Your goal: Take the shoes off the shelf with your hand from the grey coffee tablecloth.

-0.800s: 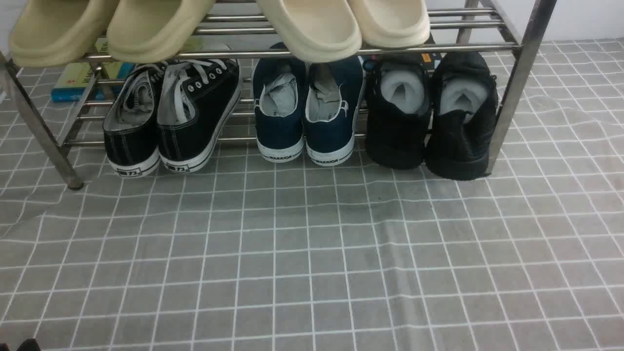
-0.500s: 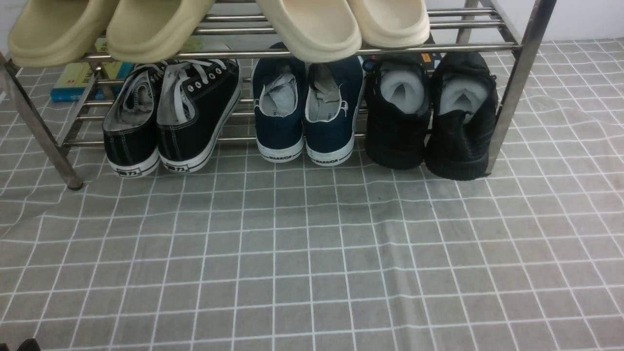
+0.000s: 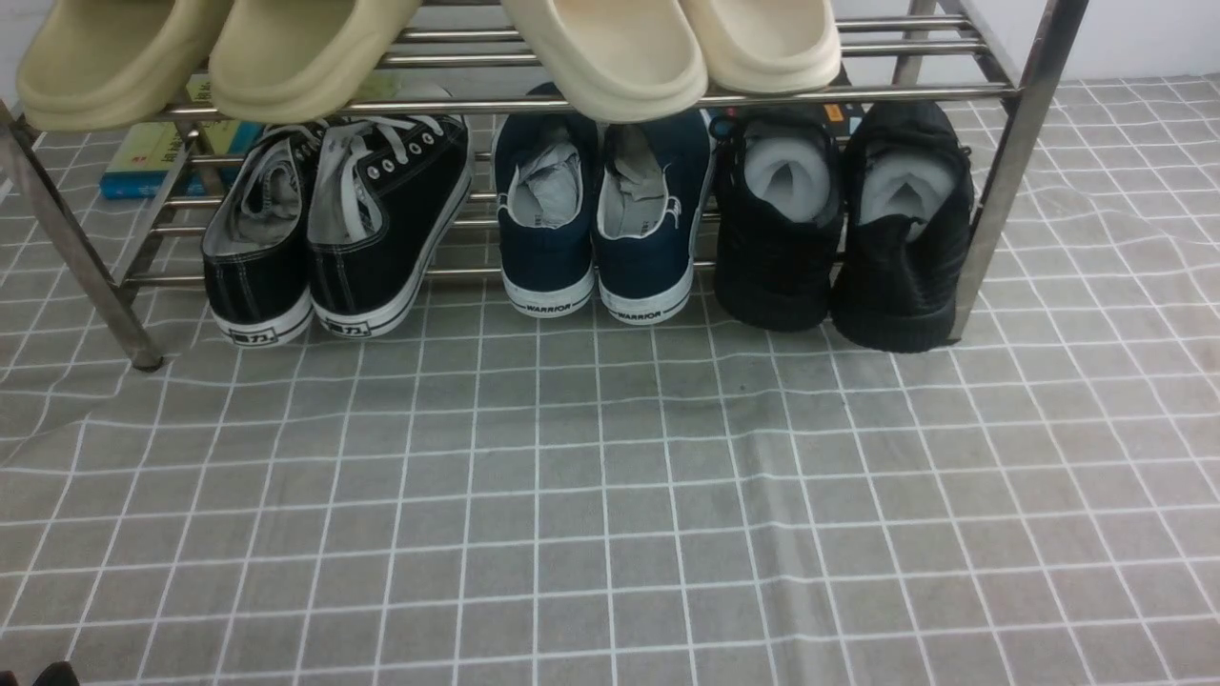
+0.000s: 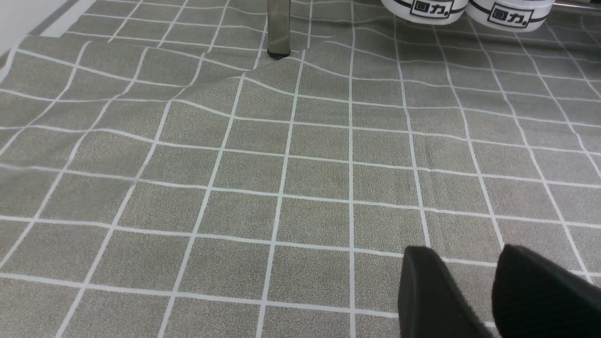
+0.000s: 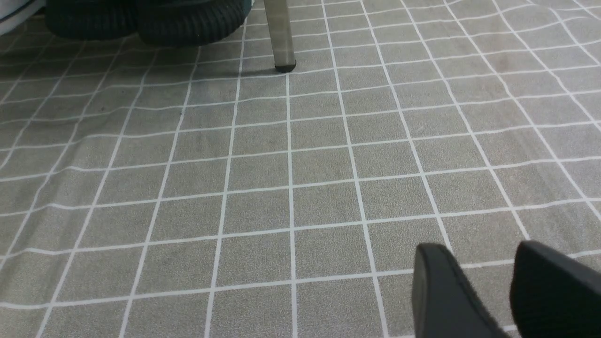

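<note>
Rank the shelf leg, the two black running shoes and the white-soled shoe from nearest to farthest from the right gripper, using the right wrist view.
From the right gripper:
1. Shelf leg, the front right one.
2. Black shoe, right beside that leg.
3. Other black shoe, next along.
4. White-soled shoe, barely in view past both.

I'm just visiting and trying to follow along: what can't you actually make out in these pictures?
1. Black mesh shoes: front view, toes hidden under the shelf's upper rods and cream slippers.
2. Cream slippers: front view, cut off by the top edge.
3. Book behind the shelf: front view, print too small, partly behind rods.
4. Left gripper and right gripper: wrist views show only fingertips, the rest cut off by the bottom edge.
</note>
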You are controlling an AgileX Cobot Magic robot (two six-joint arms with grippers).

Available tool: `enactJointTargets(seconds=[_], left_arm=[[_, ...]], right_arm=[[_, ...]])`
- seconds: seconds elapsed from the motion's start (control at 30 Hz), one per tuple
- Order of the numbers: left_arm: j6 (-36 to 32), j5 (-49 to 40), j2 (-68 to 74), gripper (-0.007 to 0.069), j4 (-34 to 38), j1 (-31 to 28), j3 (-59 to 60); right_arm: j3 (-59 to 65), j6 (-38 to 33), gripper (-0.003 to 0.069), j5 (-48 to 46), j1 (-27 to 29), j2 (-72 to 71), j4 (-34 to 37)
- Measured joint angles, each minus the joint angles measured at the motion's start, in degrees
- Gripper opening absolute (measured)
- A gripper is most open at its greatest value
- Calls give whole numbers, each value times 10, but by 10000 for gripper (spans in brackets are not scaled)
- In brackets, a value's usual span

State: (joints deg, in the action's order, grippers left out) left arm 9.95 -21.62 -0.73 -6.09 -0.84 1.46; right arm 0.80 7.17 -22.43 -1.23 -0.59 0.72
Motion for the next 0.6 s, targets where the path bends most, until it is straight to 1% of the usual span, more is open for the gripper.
enactJointTargets(seconds=[0.07,0.23,0.3,0.33,0.37,0.4,0.47,0.5,0.53,0.6], left_arm=[[0,0,0,240,0,0,0],[0,0,0,240,0,0,0],[0,0,0,240,0,0,0],[0,0,0,240,0,0,0],[0,0,0,240,0,0,0],[0,0,0,240,0,0,0],[0,0,0,240,0,0,0],[0,0,0,240,0,0,0],[0,0,0,240,0,0,0],[0,0,0,240,0,0,0]], right_arm=[[0,0,239,0,0,0,-7],[0,-2,239,0,0,0,-60],[0,2,239,2,0,0,-63],[0,17,239,5,0,0,-54],[0,44,239,8,0,0,-27],[1,85,239,13,0,0,31],[4,151,239,24,0,0,111],[4,157,239,25,0,0,120],[6,190,239,32,0,0,173],[6,210,239,37,0,0,207]])
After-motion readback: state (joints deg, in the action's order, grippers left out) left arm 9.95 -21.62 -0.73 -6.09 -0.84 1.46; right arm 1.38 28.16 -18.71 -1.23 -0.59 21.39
